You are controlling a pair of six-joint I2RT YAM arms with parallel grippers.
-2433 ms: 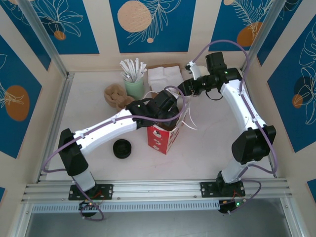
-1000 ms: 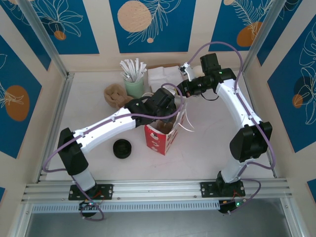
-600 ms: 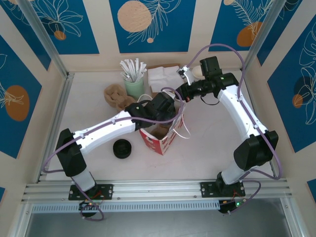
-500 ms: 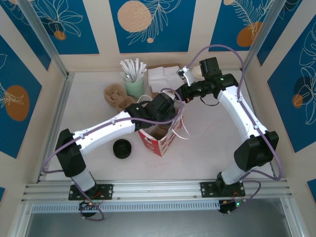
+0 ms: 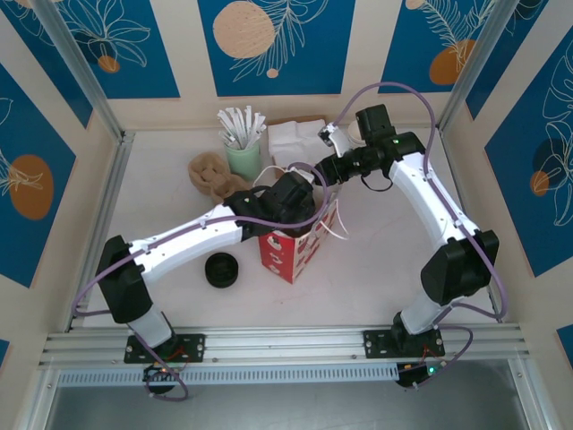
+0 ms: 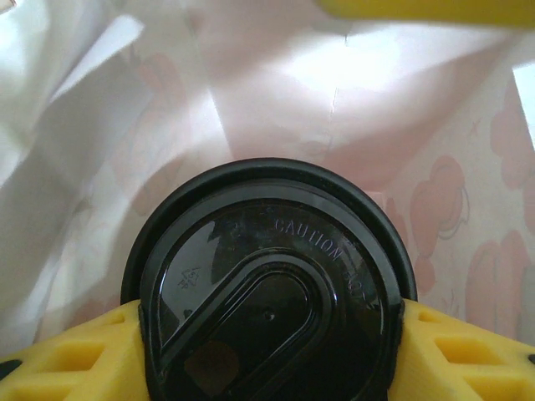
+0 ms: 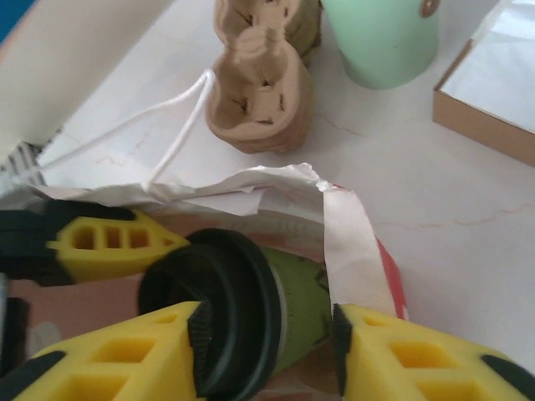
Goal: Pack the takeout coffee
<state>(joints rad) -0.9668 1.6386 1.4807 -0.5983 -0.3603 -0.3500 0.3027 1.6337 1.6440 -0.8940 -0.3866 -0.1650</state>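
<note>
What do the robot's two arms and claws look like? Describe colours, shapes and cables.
The left arm and right arm have white shells, black joints and looping purple cables. Each claw's fingers are yellow plastic with slotted cut-outs.

A red-and-white paper bag (image 5: pixel 288 255) with white string handles (image 5: pixel 337 229) is standing upright near the middle of the white counter (image 5: pixel 376 269), its mouth facing up. The left arm (image 5: pixel 192 237) is slanting in from the near-left corner, its dark wrist (image 5: pixel 291 193) hanging over the bag's mouth. The right arm (image 5: pixel 430 193) is arching over from the near right, with the right claw (image 5: pixel 318 172) sitting at the bag's far rim; its jaw spacing is unreadable here. A low black stack of lids (image 5: pixel 221 269) is resting just left of the bag. Along the far edge, a mint-green cup (image 5: pixel 243 159) is holding white paper-wrapped sticks (image 5: pixel 240 124), brown moulded-pulp cup carriers (image 5: pixel 209 173) are lying beside it, and an open cardboard box of white napkins (image 5: pixel 294 136) is sitting nearby.
</note>
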